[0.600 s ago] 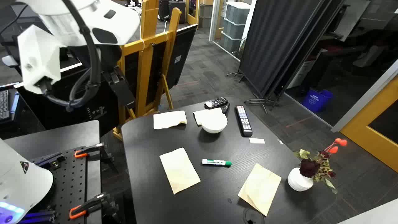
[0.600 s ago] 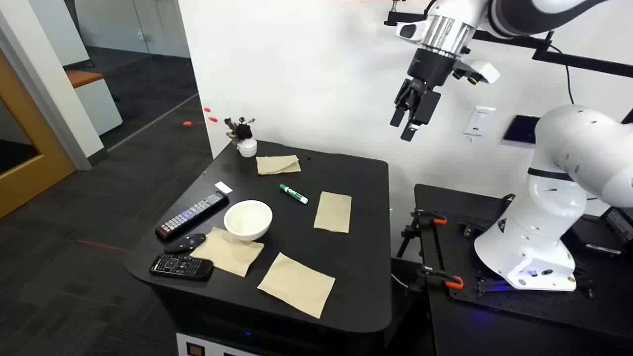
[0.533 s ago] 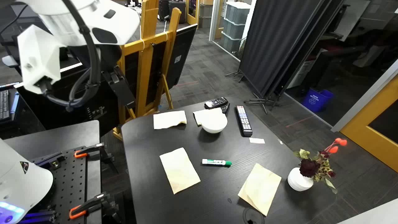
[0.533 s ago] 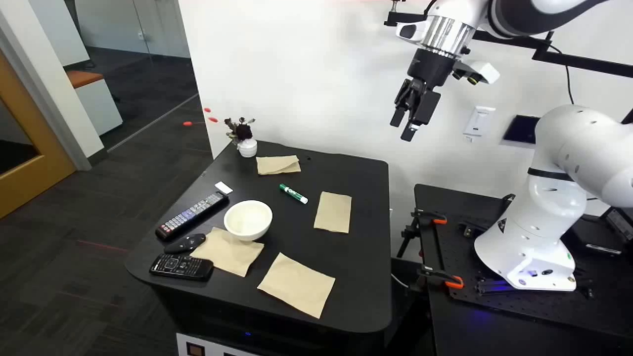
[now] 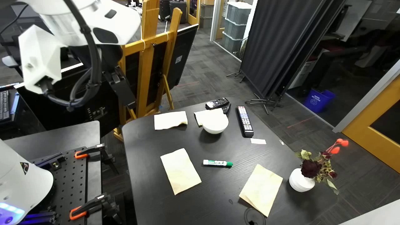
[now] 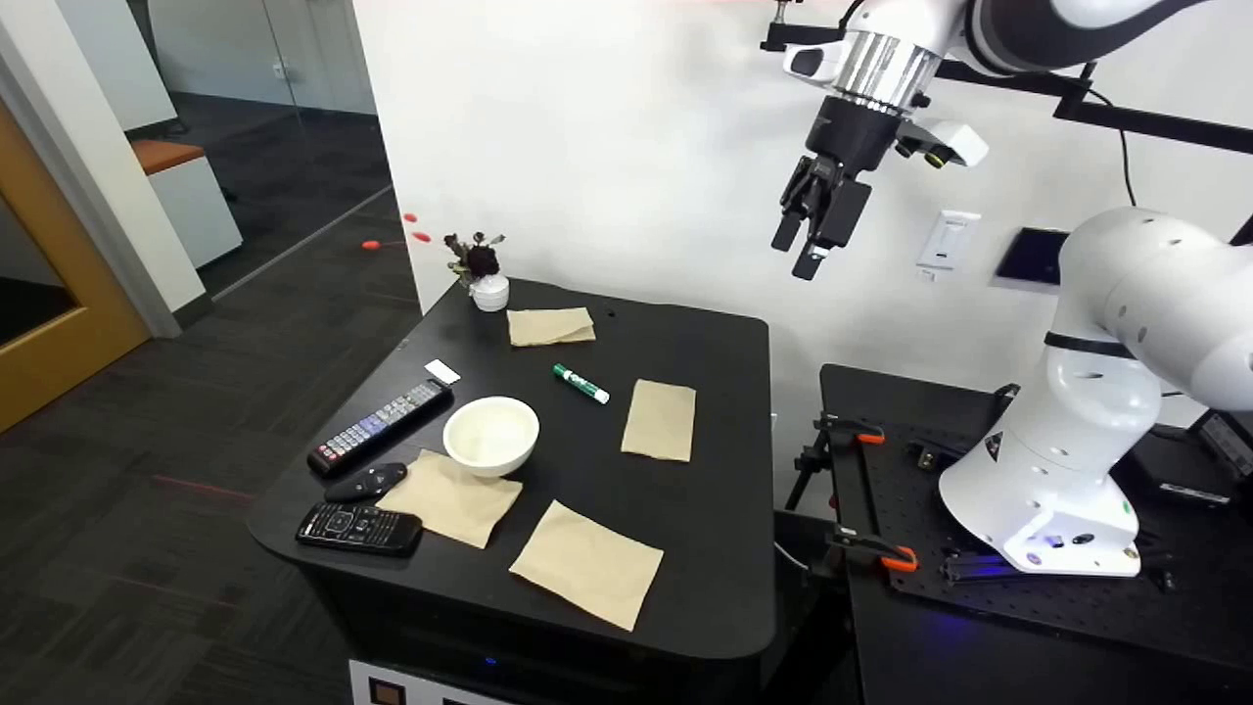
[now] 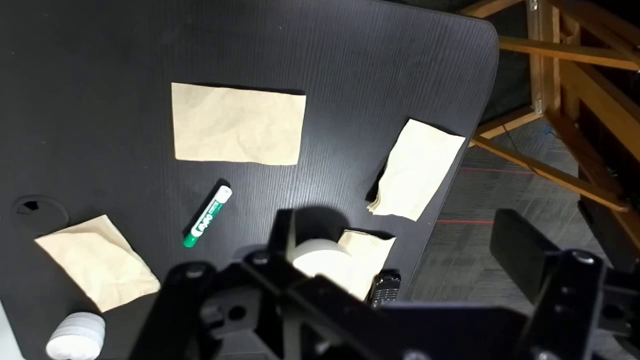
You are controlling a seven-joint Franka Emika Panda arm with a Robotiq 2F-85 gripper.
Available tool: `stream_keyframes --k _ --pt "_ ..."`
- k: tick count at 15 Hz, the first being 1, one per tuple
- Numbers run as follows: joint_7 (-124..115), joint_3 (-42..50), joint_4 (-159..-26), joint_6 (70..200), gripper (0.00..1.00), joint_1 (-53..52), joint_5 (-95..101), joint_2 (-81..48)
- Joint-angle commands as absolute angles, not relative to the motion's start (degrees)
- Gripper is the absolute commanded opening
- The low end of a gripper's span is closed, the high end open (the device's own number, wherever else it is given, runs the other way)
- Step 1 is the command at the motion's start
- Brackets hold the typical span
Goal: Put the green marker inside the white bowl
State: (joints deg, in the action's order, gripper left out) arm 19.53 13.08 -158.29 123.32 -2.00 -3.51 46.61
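Observation:
On the dark table lies the green marker (image 5: 217, 163), flat and alone, with a green cap and a white end. It shows in both exterior views and in the wrist view, left of centre there (image 7: 207, 216). The white bowl (image 6: 489, 436) stands upright, its inside bare, overlapping a corner of a tan paper. In the wrist view the left finger and linkage hide part of the bowl (image 7: 316, 252). My gripper (image 6: 798, 251) hangs in the air well above the table, apart from both things. Its jaws stand wide with nothing between them.
Several tan papers (image 5: 181, 171) lie around the marker and bowl. Near the bowl are a long black remote (image 6: 382, 426), a short remote (image 6: 359, 529) and a rounded one (image 6: 367, 482). A white flower pot (image 5: 301, 180) stands at one end. A wooden easel (image 5: 150, 62) is behind the table.

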Motion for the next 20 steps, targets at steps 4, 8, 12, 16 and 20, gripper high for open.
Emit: stream_keyframes --k 4,8,12,16,20 --pt "9.49 7.77 -156.01 140.92 1.00 0.10 -3.02 33.55" --pt "1.66 4.60 -152.69 152.71 1.00 3.00 -1.32 20.30" --pt "-4.23 3.56 -145.96 157.03 1.00 5.62 -0.24 6.41" --pt "-9.88 4.64 -136.97 156.05 1.00 5.85 2.75 -6.63" --pt "-12.31 6.10 -128.36 154.86 1.00 4.32 1.97 -17.66"
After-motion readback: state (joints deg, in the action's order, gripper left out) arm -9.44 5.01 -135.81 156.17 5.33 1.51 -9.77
